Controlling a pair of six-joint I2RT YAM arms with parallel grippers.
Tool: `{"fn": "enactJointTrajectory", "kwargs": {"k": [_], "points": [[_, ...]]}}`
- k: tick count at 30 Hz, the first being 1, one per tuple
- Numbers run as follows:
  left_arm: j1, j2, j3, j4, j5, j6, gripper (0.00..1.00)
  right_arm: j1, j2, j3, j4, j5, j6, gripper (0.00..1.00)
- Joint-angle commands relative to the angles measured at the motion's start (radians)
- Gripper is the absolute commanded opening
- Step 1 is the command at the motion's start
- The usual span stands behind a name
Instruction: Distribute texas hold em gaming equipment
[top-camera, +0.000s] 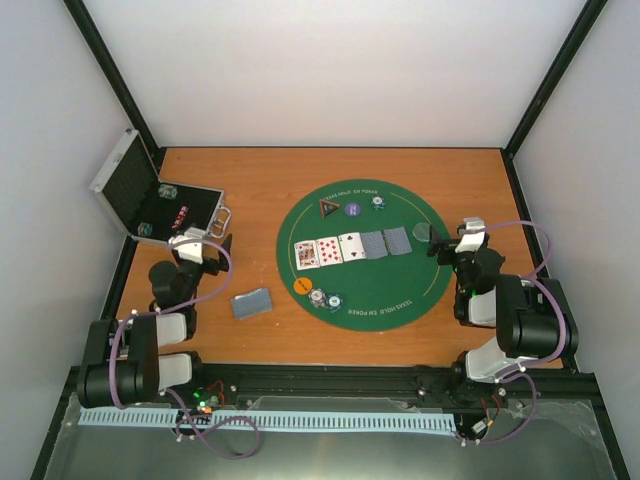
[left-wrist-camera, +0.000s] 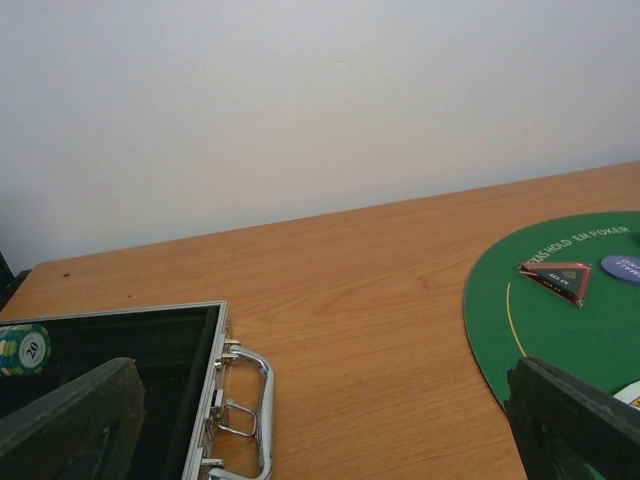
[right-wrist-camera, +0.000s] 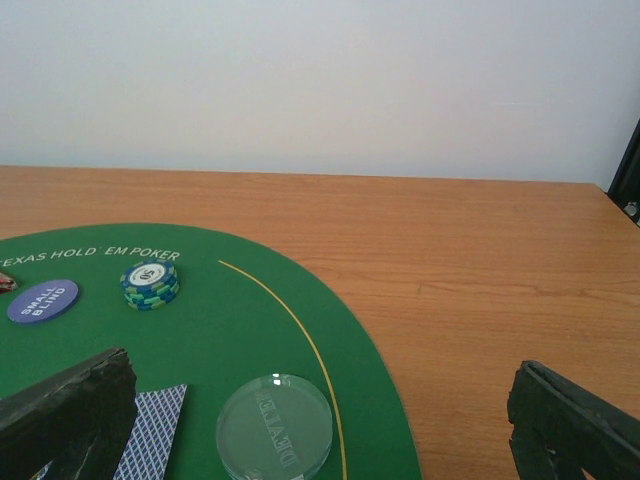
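**A:** How do the two sets of fingers stand?

**B:** The left gripper (left-wrist-camera: 320, 365) has its jaws spread as wide as they go, with nothing between them. It hangs over the orange-brown wooden table (top-camera: 250, 180), just beside the handle of the open silver black-lined case (top-camera: 125, 175). The right gripper (right-wrist-camera: 320, 365) is just as wide and just as empty, over the right edge of the round green felt mat (top-camera: 400, 290).

**A:** And the poker gear?

**B:** Mostly on the mat. A row of five small playing cards (top-camera: 350, 247) crosses its middle, three face up and two showing grey-blue backs. Beyond them lie the dark red-edged triangle (top-camera: 328, 208), a purple-blue chip (top-camera: 353, 209) and a short green chip stack (top-camera: 378, 203). The clear disc (right-wrist-camera: 275, 425) lies at the mat's right edge, below the right gripper. Near the front edge sit an orange chip (top-camera: 302, 286), a speckled white chip (top-camera: 318, 297) and a green chip (top-camera: 332, 301). A grey-blue deck of cards (top-camera: 251, 303) lies off the mat on the bare wood, to its left

**A:** Anything in the case?

**B:** A few chips, one green-and-yellow chip (left-wrist-camera: 22, 348) among them
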Motion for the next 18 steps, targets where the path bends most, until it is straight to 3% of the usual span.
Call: {"fn": "enactJointTrajectory", "kwargs": {"k": [1,4,10,14,18], "points": [[0.017,-0.007,0.006,0.076,0.068,0.048,1.0,0.0,0.002,0.015,0.013,-0.003,-0.018,1.0],[0.027,0.016,-0.075,0.273,-0.027,0.092,1.0,0.0,0.002,0.015,0.012,-0.004,-0.018,1.0],[0.095,0.033,-0.003,0.161,0.052,0.035,1.0,0.0,0.002,0.016,0.012,-0.003,-0.018,1.0],[0.095,0.207,-0.028,0.418,0.068,0.02,1.0,0.001,0.002,0.015,0.013,-0.002,-0.018,1.0],[0.098,0.267,0.001,0.39,0.07,0.02,1.0,0.003,0.002,0.02,0.005,0.003,-0.019,1.0]]}}
